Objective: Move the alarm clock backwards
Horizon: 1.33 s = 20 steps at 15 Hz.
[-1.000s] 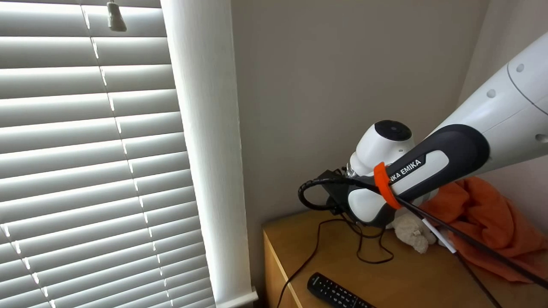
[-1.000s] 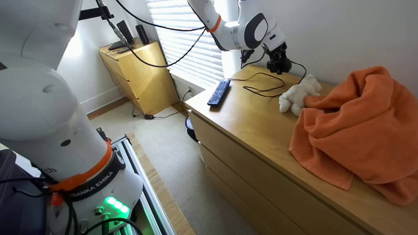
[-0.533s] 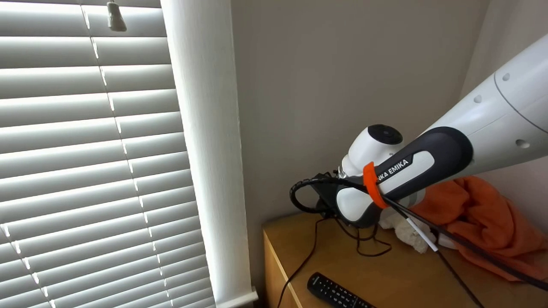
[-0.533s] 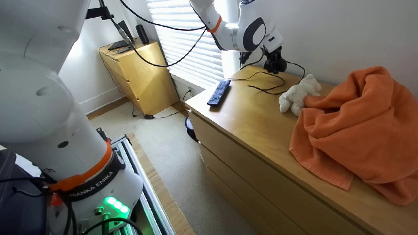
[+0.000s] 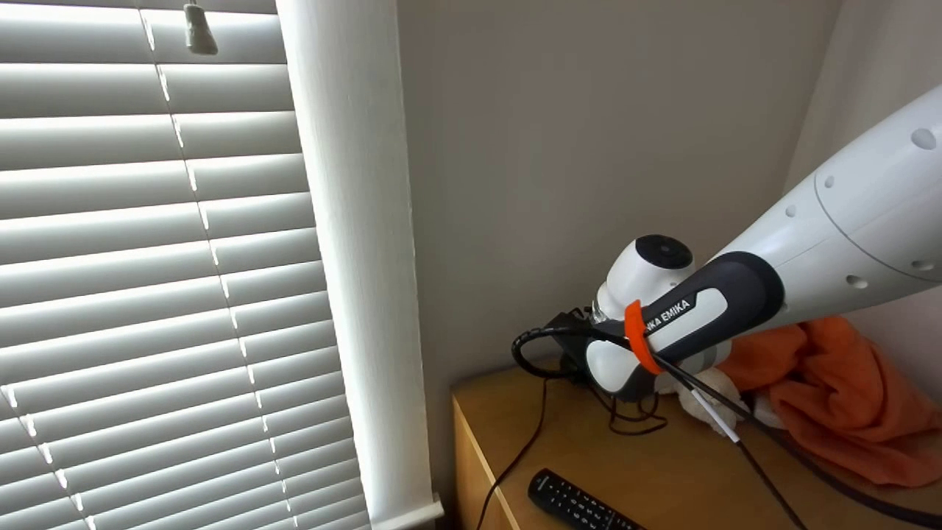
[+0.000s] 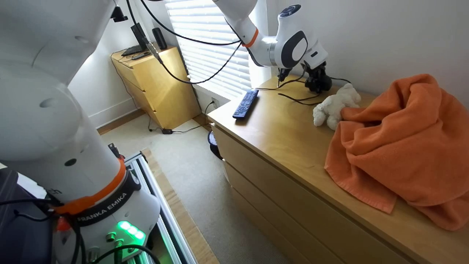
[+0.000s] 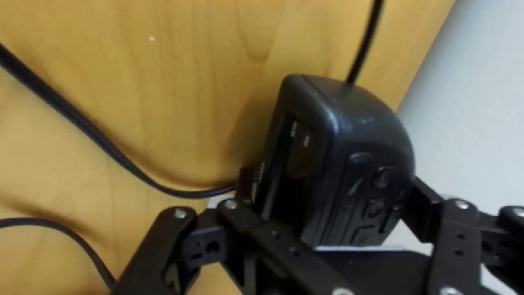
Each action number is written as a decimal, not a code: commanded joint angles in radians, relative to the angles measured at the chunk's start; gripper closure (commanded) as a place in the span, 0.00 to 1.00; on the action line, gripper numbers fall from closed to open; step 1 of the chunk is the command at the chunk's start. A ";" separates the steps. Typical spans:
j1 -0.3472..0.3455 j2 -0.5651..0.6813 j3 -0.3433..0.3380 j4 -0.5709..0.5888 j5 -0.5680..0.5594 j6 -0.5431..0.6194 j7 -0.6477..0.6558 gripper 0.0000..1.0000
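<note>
I've got the alarm clock [image 7: 360,123] pinched in my gripper [image 7: 333,196]: wrist view has one finger [image 7: 246,184] on the display side, its partner against the rounded back. Buttons face my camera, display points left in that view (pale marks on it, too blurred to read). A thin black cord [image 7: 365,45] leaves the clock's upper end there; more black cord curves over the dresser [image 7: 184,61] on the left, one stretch running up to the display-side fingertip.

In an exterior view my arm [image 6: 265,51] reaches over the dresser, clock toward the far corner, near the wall [image 6: 366,36]. Can't tell whether its underside touches the dresser top. White plush toy [image 6: 339,104] near it, to the right in that view, right up against a rumpled orange towel [image 6: 406,146]. Remote [image 6: 245,103] lies flat on the dresser in both exterior views, apart from the clock. In an exterior view window blinds [image 5: 147,258] fill the left side, and my arm covers most of the gripper (grip call comes from the wrist camera).
</note>
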 commanded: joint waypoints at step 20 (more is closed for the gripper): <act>0.034 -0.118 -0.066 -0.006 0.030 -0.314 0.046 0.00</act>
